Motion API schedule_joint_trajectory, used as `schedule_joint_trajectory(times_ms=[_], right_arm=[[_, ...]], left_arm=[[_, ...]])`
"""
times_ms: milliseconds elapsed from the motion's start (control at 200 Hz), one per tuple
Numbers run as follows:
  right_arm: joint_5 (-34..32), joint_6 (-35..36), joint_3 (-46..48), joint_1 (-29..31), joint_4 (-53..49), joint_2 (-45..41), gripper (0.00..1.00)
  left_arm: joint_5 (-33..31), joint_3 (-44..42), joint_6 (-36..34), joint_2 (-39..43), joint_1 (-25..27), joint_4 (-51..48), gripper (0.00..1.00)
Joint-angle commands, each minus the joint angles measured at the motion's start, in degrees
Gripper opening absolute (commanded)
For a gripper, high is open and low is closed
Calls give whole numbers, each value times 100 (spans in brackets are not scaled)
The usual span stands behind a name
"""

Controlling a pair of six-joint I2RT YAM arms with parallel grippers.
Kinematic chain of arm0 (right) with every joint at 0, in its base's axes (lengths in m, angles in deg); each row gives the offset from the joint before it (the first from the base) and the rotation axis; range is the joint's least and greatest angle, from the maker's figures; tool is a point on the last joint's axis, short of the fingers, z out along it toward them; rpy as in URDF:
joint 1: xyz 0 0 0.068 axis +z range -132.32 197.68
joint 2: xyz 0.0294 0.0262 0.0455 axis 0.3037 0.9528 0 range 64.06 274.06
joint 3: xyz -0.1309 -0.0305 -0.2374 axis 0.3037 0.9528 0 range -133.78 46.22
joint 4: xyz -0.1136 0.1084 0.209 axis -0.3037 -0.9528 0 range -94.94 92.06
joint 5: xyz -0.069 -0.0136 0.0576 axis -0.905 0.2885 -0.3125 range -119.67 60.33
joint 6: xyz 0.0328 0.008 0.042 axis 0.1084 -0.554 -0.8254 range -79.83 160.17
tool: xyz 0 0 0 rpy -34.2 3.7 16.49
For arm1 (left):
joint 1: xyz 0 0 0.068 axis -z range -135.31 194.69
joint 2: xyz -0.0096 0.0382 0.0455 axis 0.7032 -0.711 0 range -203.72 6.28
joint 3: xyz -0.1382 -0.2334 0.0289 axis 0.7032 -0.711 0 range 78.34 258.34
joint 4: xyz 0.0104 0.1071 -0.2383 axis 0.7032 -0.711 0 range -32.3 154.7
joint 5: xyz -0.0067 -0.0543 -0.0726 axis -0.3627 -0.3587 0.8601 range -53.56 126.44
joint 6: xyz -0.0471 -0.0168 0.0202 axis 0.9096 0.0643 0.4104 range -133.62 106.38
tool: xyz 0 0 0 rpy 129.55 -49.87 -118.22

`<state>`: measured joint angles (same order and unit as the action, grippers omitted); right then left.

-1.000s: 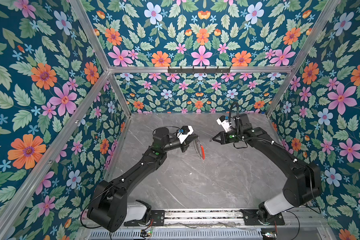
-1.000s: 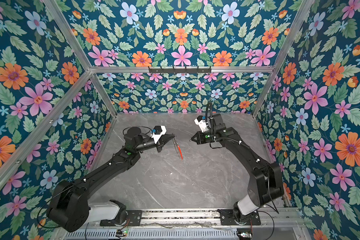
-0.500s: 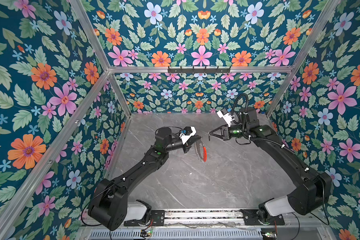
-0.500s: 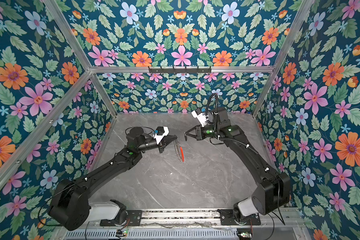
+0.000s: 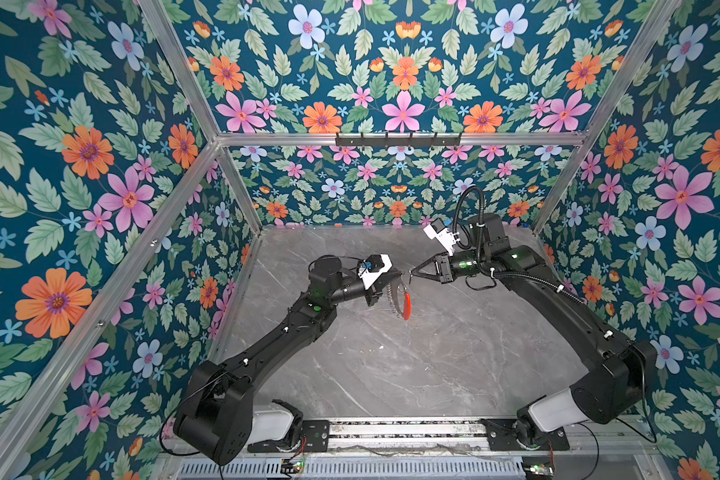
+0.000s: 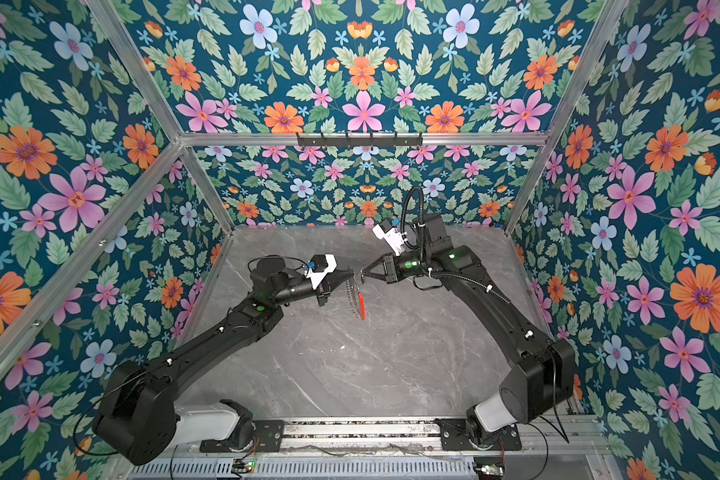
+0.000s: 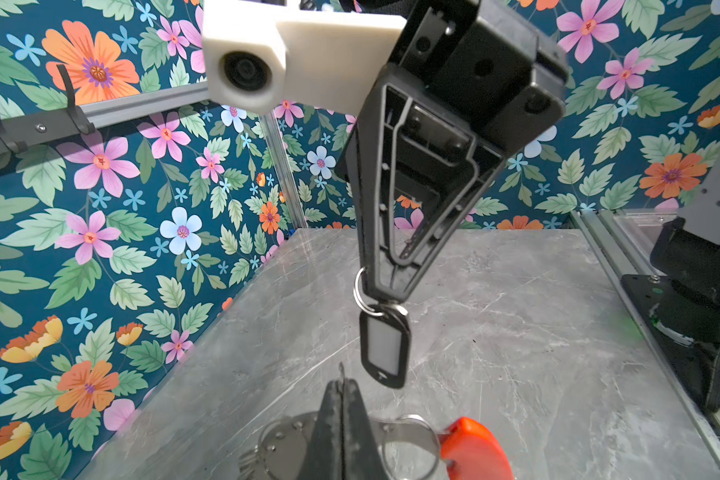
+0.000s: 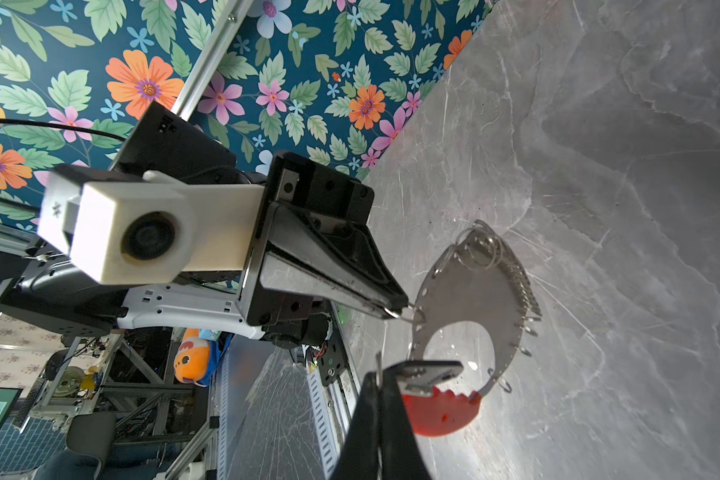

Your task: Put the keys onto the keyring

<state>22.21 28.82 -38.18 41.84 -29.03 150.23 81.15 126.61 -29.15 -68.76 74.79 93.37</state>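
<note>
The keyring (image 5: 395,296) is a silver crescent plate strung with small rings and carrying a red curved segment (image 5: 406,306). It hangs above the table from my left gripper (image 5: 400,275), which is shut on one of its small rings (image 8: 416,312). In the left wrist view the left gripper (image 7: 342,384) shows closed jaws over the keyring (image 7: 283,440). The keys, a black fob with a pale label (image 7: 384,353), dangle from a split ring pinched in my shut right gripper (image 5: 411,273). The fob hangs just beside the keyring's red segment (image 8: 437,411). Both fingertips nearly meet in both top views.
A grey marble table (image 5: 391,365) lies below, boxed in by floral walls on three sides. A black hook rail (image 5: 398,139) is on the back wall. A metal mounting rail (image 5: 391,430) runs along the front edge. Both arm bases stand there.
The right gripper has lifted, turned its wrist and come in leftward until its tip nearly meets the left gripper's. The left gripper has shifted slightly right, with the keyring still hanging from it.
</note>
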Motion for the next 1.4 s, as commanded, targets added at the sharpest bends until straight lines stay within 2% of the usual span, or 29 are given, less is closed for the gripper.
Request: schedule_joint_trajectory(times_ms=[0,681,966,1397], right_arm=[[128,160,-87,9,-197,43,0],[278,-183,-345,123,66,471,0],[-57,-445,-402,118,129,547,0],[-485,-651,-520,95,-377,831,0]], left_arm=[[-58,55,-126,20,4,236,0],[-32,139,-170,-138,30,192,0],[-24,130,-213,-126,30,175,0],[-50,109,-328,-6,26,113,0]])
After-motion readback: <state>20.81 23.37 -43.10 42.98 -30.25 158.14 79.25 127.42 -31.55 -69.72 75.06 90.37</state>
